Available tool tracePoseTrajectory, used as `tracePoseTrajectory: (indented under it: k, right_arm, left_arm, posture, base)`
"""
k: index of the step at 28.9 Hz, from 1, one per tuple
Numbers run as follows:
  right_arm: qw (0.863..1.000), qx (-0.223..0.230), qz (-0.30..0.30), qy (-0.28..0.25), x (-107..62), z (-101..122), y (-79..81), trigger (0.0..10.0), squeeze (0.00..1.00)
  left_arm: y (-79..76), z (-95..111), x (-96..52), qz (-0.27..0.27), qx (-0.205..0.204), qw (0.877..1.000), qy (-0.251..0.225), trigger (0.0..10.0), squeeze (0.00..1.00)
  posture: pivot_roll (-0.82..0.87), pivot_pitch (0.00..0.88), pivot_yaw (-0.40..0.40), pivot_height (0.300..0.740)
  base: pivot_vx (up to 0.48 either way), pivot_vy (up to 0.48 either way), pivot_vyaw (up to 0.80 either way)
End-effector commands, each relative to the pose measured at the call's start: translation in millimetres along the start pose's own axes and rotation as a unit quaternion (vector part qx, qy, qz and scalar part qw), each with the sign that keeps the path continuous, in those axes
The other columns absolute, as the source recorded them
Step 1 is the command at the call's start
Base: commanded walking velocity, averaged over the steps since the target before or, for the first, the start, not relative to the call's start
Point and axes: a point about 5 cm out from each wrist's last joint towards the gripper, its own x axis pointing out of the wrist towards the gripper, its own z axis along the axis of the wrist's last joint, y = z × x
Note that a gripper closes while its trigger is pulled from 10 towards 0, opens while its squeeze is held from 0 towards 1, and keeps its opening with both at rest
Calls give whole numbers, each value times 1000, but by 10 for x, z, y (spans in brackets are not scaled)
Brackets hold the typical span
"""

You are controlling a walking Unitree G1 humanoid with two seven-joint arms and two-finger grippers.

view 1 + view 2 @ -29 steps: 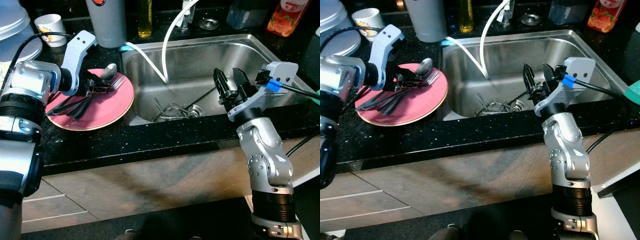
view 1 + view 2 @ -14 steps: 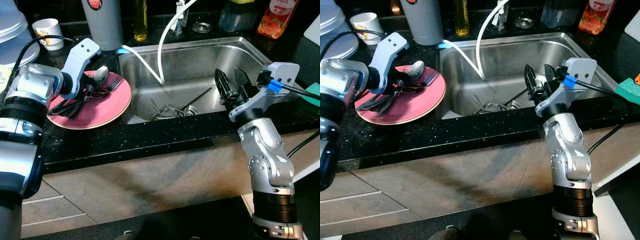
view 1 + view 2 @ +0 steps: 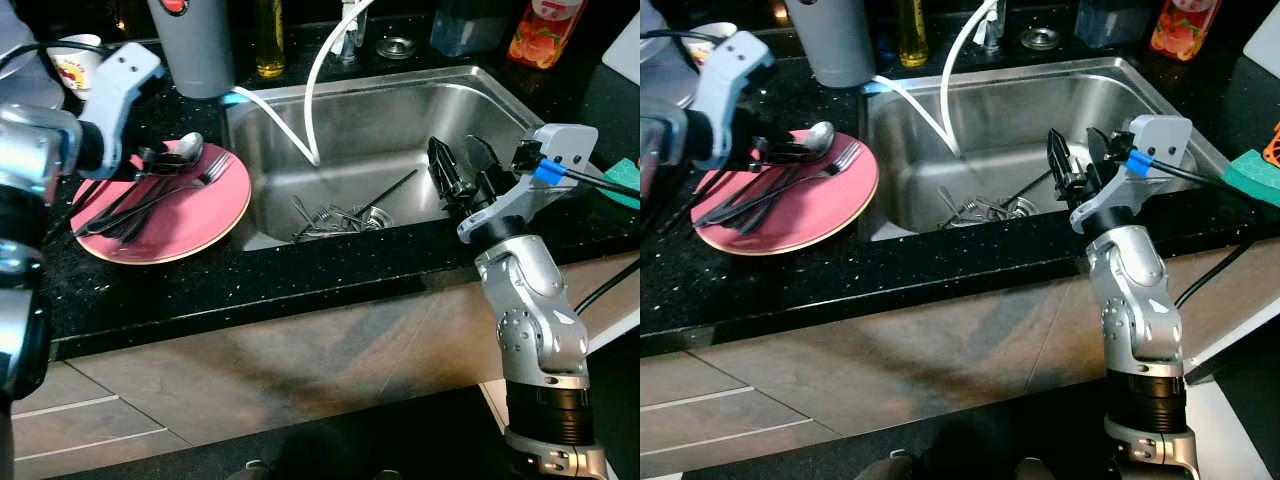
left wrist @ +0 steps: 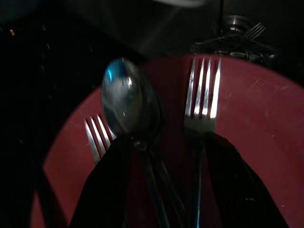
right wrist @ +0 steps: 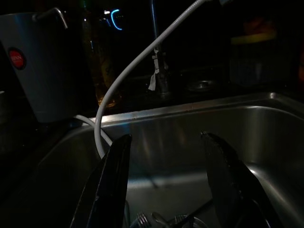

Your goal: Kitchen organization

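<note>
Black countertop [image 3: 200,290], pink plate [image 3: 190,225] of cutlery — left hand [image 4: 161,156] spread over it, right hand [image 3: 462,170] parted above sink [image 3: 480,100].

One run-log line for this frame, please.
left gripper: open over spoon on pink plate | right gripper: open, empty, above sink

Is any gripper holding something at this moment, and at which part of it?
It cannot be told for the left gripper: its fingers straddle the cutlery handles on the pink plate. The right gripper holds nothing, open over the sink.
</note>
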Motion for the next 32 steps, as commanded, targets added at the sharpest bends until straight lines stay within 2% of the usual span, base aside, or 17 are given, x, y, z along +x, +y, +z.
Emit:
tracePoseTrajectory:
  k: [1,2,5,9,11,15,19,21,22,27,29,32]
  right_arm:
    - [1000,6,2,5,-4,-23,-2,10000,0]
    - [1000,6,2,5,-4,-23,-2,10000,0]
    - [1000,8,6,5,14,-28,11,10000,0]
    - [1000,8,9,5,27,-30,22,10000,0]
    - [1000,8,9,5,28,-25,23,10000,0]
    - [1000,3,5,4,10,-8,-6,10000,0]
    - [1000,1,0,5,-11,-7,-31,10000,0]
    - [1000,1,-1,5,-15,-10,-31,10000,0]
    - [1000,2,0,5,-15,-12,-27,10000,0]
    - [1000,3,1,4,2,-14,-15,10000,0]
    - [1000,3,1,4,6,-13,-16,10000,0]
    - [1000,3,1,4,7,-13,-17,10000,0]
  left_arm:
    - [26,-147,-72,4,-18,1000,21,10000,0]
    - [26,-147,-72,4,-18,1000,21,10000,0]
    - [-10,-295,1,-6,-51,998,31,10000,0]
    - [-66,-477,139,-6,-74,996,53,10000,0]
    - [-74,-564,195,8,-72,995,69,10000,0]
    - [-82,-700,253,39,-39,993,100,10000,0]
    - [-136,-724,280,27,-36,993,105,10000,0]
    - [-173,-729,315,24,-34,994,106,4510,0]
    - [-179,-730,333,28,-34,993,105,39,0]
    - [-205,-700,385,26,-58,994,89,0,0]
    - [-206,-619,391,21,-83,994,64,0,0]
    - [-205,-559,388,20,-92,994,50,0,0]
  posture:
    - [122,130,25,740]
    - [122,130,25,740]
    - [127,132,19,740]
    - [119,133,17,740]
    - [119,133,17,740]
    - [110,134,21,740]
    - [110,134,21,740]
    - [110,134,21,740]
    - [110,134,21,740]
    - [105,134,29,740]
    - [105,134,29,740]
    - [105,134,29,740]
  base:
    - [0,0,0]
    - [0,0,0]
    - [0,0,0]
    - [0,0,0]
    - [0,0,0]
    - [0,0,0]
    - [0,0,0]
    - [0,0,0]
    - [0,0,0]
    - [0,0,0]
    - [0,0,0]
    - [0,0,0]
